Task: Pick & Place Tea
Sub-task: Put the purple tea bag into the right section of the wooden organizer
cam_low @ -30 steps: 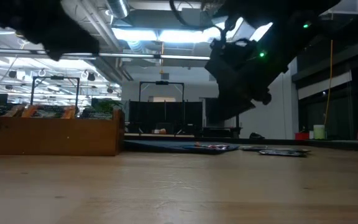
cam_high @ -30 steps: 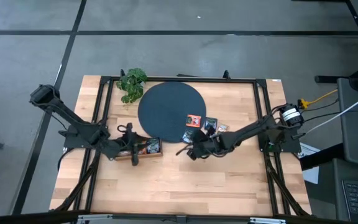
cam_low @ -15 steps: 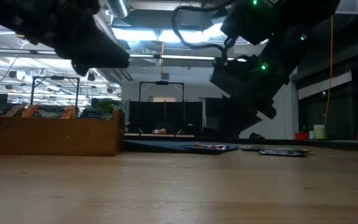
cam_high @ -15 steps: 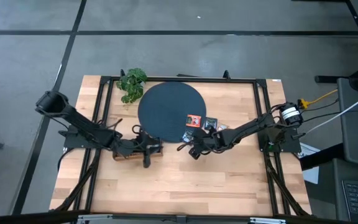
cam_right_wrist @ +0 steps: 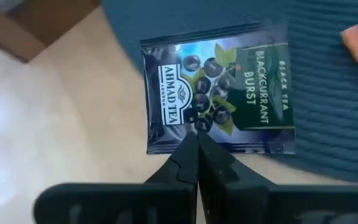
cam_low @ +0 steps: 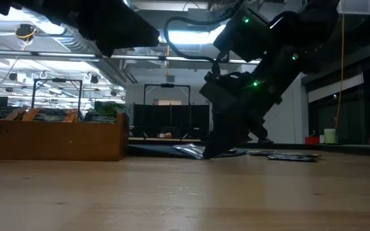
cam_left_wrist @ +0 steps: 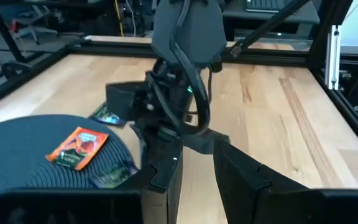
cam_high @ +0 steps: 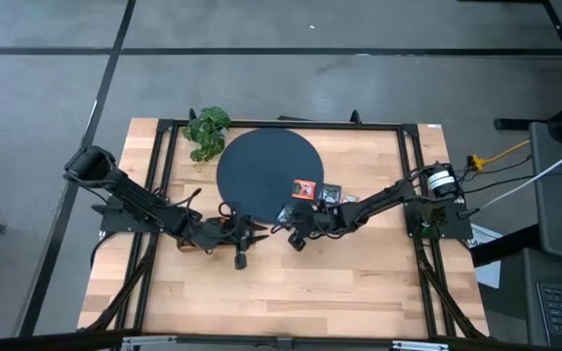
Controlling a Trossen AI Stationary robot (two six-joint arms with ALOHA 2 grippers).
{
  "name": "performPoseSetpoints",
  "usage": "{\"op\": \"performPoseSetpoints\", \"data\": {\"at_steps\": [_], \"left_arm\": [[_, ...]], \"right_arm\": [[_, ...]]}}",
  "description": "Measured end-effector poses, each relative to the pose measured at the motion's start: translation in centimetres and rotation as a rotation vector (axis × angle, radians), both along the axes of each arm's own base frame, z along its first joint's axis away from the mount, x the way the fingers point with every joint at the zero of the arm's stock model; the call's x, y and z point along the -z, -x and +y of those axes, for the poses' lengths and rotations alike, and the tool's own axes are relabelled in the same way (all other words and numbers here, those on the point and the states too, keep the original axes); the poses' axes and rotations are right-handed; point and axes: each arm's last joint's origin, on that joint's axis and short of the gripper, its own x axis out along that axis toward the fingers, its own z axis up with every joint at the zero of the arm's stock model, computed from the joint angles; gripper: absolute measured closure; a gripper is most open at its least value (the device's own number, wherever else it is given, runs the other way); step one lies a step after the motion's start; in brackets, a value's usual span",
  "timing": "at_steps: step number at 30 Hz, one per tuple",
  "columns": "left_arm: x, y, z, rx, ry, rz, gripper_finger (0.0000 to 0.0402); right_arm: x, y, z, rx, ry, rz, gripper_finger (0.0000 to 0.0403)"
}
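Note:
A dark "Blackcurrant Burst" tea sachet lies half on the dark disc's near rim and half over the wood. My right gripper is shut, its tips at that sachet's edge. In the low view a silvery end of the sachet stands slightly raised. An orange-red sachet and a dark one lie flat by the disc's right rim. My left gripper is open with nothing between its fingers, over the wood right of the wooden tray. My right gripper has its shut fingertips on the middle of the sachet's near edge, slanting down from the table's right. Whether they pinch the edge or only press on it, I cannot tell. The sachet still lies on the disc's rim and the wood.
The wooden tray holds more sachets and is mostly under my left arm in the high view. A leafy plant stands at the far left of the disc. A black frame runs around the table. Bare wood lies toward the near edge.
My left gripper has gone from over the tray toward the table's right, out over the wood. My right gripper has sunk and tipped downward onto the dark sachet at the disc's near rim, and the sachet's end now shows raised in the low view.

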Motion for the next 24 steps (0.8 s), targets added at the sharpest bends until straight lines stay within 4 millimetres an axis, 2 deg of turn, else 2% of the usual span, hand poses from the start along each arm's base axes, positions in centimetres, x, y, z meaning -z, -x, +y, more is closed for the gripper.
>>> {"op": "performPoseSetpoints", "data": {"at_steps": [4,9,12,17,24], "left_arm": [[-0.3,-0.2,0.1,-0.015,-0.003,-0.011,0.0315],[-0.2,-0.2,0.2,-0.016,0.008,-0.005,0.0315],[-0.2,-0.2,0.1,0.023,0.047,-0.002,0.0316],[-0.1,-0.3,0.0,0.08,0.092,0.018,0.0316],[-0.1,-0.3,-1.0,0.095,0.137,0.018,0.0316]], "right_arm": [[0.0,0.1,1.4,-0.091,-0.03,0.001,0.04],[-0.1,0.3,3.8,-0.304,-0.108,-0.014,0.04],[-0.1,0.6,5.1,-0.355,-0.131,-0.02,0.04],[0.0,1.0,6.2,-0.307,-0.103,-0.045,0.04],[-0.2,0.8,6.3,-0.186,-0.062,-0.103,0.0396]]}}
